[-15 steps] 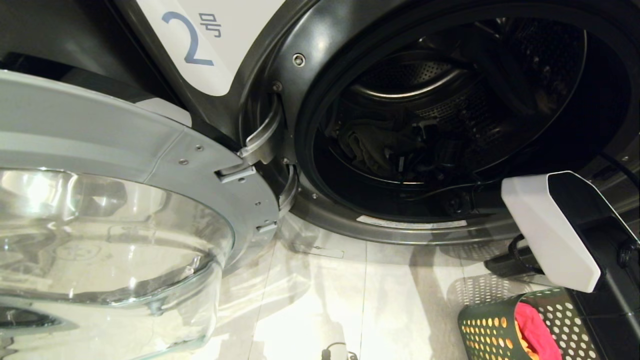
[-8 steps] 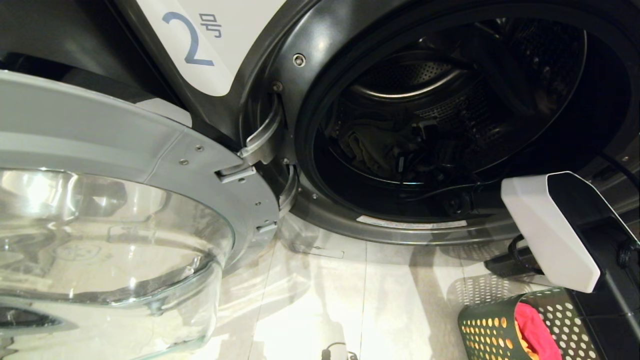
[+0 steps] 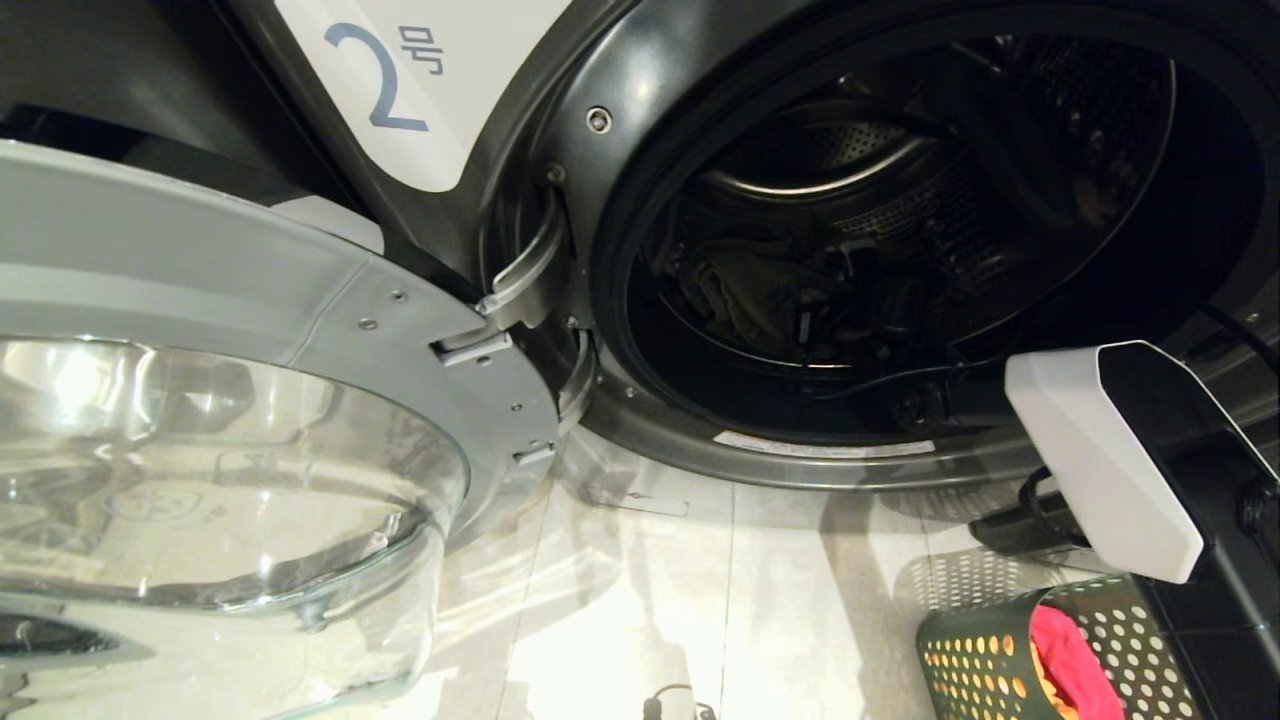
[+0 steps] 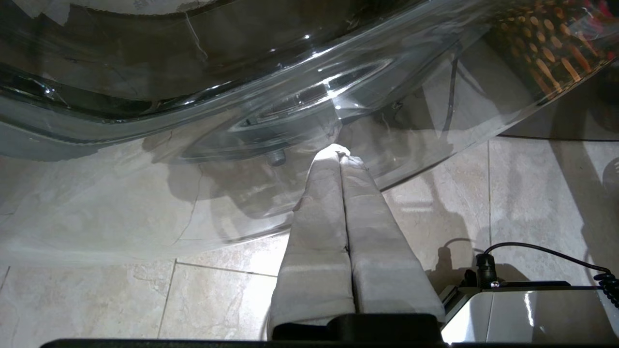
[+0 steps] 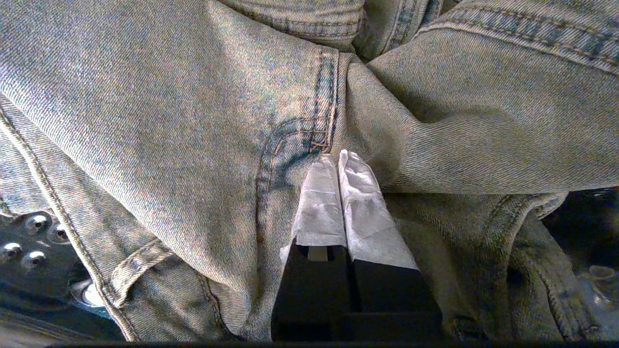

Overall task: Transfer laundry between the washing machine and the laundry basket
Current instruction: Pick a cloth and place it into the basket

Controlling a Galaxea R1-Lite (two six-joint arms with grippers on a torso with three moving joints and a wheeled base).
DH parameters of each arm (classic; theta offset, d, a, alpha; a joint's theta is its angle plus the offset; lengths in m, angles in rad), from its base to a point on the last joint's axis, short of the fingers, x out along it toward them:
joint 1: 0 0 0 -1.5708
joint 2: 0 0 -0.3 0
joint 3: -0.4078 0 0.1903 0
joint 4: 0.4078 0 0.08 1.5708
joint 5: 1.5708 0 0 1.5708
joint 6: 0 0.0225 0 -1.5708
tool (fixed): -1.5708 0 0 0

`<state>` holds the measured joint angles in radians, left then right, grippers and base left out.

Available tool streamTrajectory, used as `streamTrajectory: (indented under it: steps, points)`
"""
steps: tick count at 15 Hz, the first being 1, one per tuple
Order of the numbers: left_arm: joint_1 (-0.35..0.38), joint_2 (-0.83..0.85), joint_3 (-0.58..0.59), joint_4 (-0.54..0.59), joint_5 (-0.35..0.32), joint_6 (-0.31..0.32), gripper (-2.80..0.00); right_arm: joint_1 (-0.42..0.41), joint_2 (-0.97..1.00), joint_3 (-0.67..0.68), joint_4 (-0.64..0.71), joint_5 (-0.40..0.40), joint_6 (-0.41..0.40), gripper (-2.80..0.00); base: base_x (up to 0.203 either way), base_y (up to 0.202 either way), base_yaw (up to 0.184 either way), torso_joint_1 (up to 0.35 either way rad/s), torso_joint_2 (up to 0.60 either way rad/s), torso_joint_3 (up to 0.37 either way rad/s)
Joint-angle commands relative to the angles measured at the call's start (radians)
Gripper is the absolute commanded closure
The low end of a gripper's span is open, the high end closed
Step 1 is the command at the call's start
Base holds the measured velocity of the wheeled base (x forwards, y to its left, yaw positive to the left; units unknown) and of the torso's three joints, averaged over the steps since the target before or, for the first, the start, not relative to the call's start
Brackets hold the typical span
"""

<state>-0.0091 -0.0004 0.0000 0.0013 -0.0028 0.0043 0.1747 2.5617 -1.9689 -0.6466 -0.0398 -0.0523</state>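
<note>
The washing machine [image 3: 560, 130], the one labelled "2", stands with its round glass door [image 3: 230, 420] swung fully open over the tiled floor [image 3: 640, 600], and the drum [image 3: 900, 230] is not yet emptied: dark, crumpled cloth lies low in it toward the door's hinge side, in the head view. The right wrist view shows this to be a faded denim garment [image 5: 169, 121] with stitched seams and a pocket edge, spread over the drum's perforated metal. The laundry basket [image 3: 960, 660], green with round holes, sits on the floor near the machine's front, on the robot's right, and already holds a bright red-pink piece [image 3: 1070, 665] with a sliver of orange cloth beside it. So by the look of it the job is partly done, with some laundry in the basket and at least the denim still to come out, if emptying the drum is the aim; how much more lies under it cannot be told. The right claw [image 5: 338, 157] is inside the drum, its two padded fingers pressed together with their tips at a bunched fold of the denim by the pocket seam; the cloth puckers toward the tips, which suggests a thin pinch of fabric is caught, though the fold itself is hidden between the pads. The left claw [image 4: 338, 152] hangs idle just under the curve of the open glass door, fingers together and holding nothing.
</note>
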Motion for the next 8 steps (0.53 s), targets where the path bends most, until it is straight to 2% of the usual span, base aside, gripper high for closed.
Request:
streamTrajectory:
  steps: [1, 8]
  points:
    - [0.000, 0.000, 0.000, 0.000, 0.000, 0.000, 0.00, -0.008, 0.000, -0.001, -0.005, 0.000, -0.001, 0.00, 0.000, 0.000, 0.000, 0.000, 0.00, 0.000]
    - [0.000, 0.000, 0.000, 0.000, 0.000, 0.000, 0.00, 0.012, -0.057, 0.000, -0.006, 0.024, 0.027, 0.00, 0.000, 0.000, 0.000, 0.000, 0.00, 0.000]
